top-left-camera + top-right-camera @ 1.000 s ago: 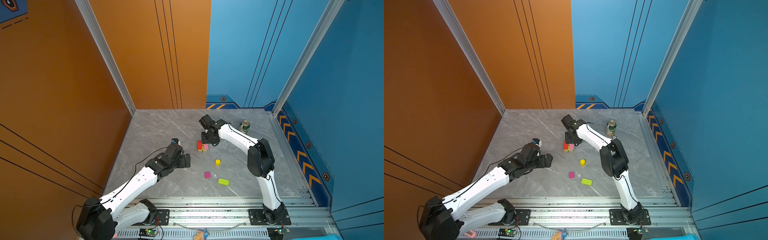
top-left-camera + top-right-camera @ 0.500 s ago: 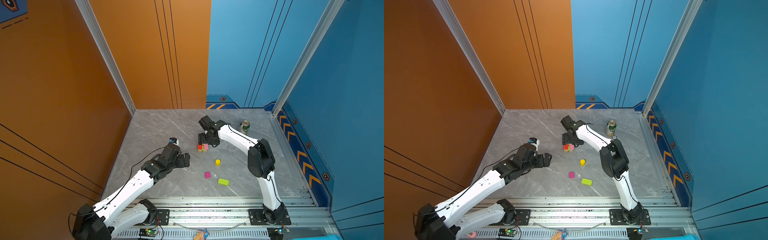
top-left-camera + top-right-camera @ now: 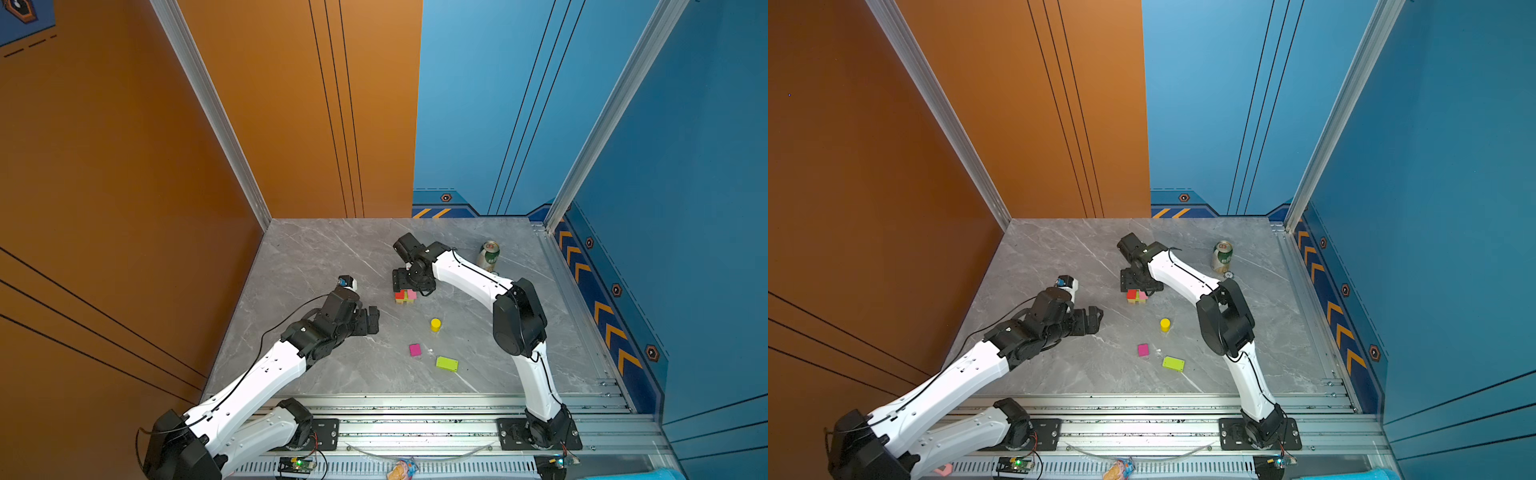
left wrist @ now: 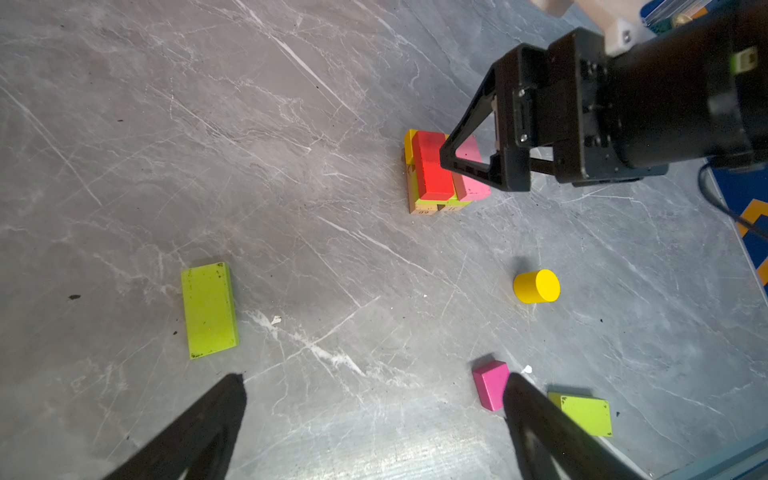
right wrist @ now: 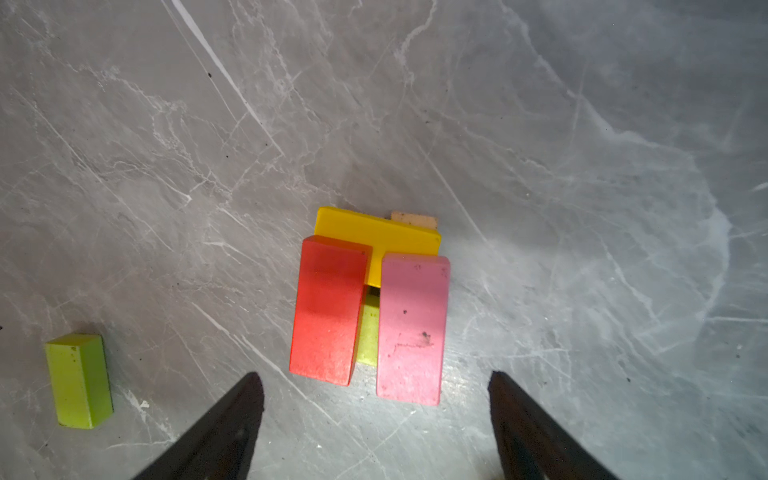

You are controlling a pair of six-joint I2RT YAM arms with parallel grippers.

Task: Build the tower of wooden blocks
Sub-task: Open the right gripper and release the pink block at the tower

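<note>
Our right gripper (image 5: 374, 379) hangs over the tower (image 3: 405, 296), jaws wide and holding nothing. We judge the step as backing off the top layer: the red block (image 5: 328, 307) and pink block (image 5: 411, 328) lie side by side across the yellow block (image 5: 376, 241). To do it well we lift straight up, no sideways drift, since a fingertip may be touching the pink block; we cannot tell. In both top views the tower sits at 6 o'clock of this gripper, just beside it. From the tower the cylinder (image 3: 435, 324) lies at 4 o'clock, the cube (image 3: 414, 350) at 6, a lime block (image 3: 446, 364) at 5. Our left gripper (image 4: 372, 377), wide open and empty, hangs at 8 o'clock.
</note>
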